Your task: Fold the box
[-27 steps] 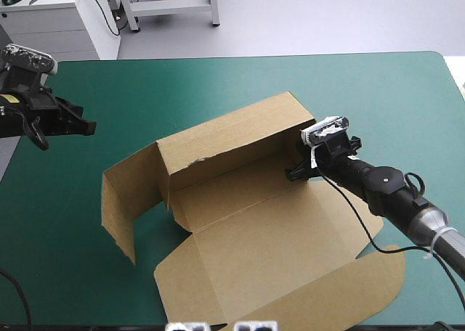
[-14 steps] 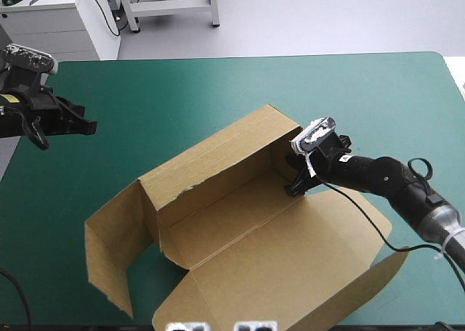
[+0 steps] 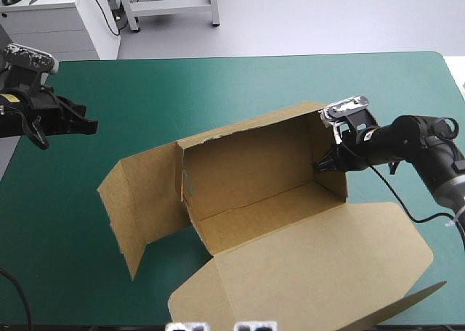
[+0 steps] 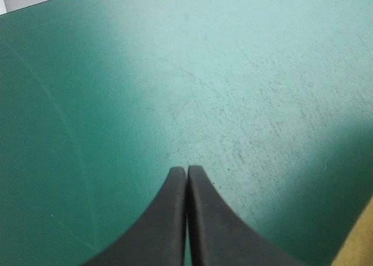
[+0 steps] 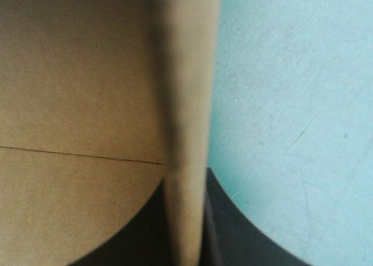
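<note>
I'm watching the right gripper (image 3: 320, 165) pinch the box (image 3: 254, 168) at its right end wall. In the right wrist view the board's edge runs straight up between the black fingers (image 5: 140, 237), which are all but closed on it. The brown box sits mid-table on the teal-green cover (image 3: 218, 84), turned at a slant. Its long back wall is upright and the end wall stands at the corner where I'm holding. A side flap (image 3: 138, 200) stands out on the left, and the lid (image 3: 312, 266) lies flat toward the near edge. My left gripper (image 3: 89, 126) hangs over the table's left side, well apart from the box, with its fingers pressed together into one point — cover and a corner of brown cardboard show in its own wrist view.
</note>
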Tool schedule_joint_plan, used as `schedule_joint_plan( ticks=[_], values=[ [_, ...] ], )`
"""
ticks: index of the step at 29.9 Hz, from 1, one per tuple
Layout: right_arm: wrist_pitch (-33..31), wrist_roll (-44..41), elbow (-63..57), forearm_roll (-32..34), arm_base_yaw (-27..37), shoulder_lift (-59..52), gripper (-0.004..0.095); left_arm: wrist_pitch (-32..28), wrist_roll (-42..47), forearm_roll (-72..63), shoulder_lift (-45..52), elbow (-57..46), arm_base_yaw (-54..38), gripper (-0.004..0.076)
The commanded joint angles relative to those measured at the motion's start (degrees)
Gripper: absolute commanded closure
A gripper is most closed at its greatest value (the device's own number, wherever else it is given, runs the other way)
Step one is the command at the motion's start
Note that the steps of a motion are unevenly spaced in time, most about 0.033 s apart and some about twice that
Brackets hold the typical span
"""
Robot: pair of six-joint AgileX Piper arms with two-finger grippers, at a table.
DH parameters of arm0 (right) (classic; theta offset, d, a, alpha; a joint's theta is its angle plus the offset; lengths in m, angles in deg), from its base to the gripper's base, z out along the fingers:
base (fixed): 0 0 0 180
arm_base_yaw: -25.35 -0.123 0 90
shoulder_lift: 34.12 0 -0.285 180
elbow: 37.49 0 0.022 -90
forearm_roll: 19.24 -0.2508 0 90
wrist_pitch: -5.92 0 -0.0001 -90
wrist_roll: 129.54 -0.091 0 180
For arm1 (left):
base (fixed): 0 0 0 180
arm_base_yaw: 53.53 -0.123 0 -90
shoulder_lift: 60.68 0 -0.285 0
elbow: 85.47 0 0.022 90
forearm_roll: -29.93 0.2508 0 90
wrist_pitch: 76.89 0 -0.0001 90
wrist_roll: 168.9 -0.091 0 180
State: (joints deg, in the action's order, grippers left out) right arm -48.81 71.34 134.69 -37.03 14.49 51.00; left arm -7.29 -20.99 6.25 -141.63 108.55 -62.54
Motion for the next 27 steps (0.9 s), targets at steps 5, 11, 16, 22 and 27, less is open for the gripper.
schedule_joint_plan(
  ticks=[5, 11, 16, 22, 27],
  values=[
    [0.71, -8.81, 2.63, 1.29, 0.3, 6.7, 0.0922, -3.28, 0.02, -3.13, 1.74, 1.38, 0.06, 0.0733],
    [-0.73, -11.86, 7.31, 1.83, 0.3, 14.76, 0.0922, -3.17, 0.02, -3.18, 1.74, 1.38, 0.06, 0.0733],
    [-0.57, -14.37, 11.03, 2.06, 0.3, 17.31, 0.0922, -1.81, 0.02, -3.31, 1.74, 1.38, 0.06, 0.0733],
    [-1.8, -13.4, 13.64, 2.06, 0.3, 17.4, 0.076, -1.98, 0.02, -3.31, 1.74, 1.38, 0.06, 0.0733],
    [-4.99, -11.3, 17.87, 1.92, 0.3, 16.61, 0.0409, -2.46, 0.02, -3.07, 1.74, 1.38, 0.06, 0.0733]
  ],
)
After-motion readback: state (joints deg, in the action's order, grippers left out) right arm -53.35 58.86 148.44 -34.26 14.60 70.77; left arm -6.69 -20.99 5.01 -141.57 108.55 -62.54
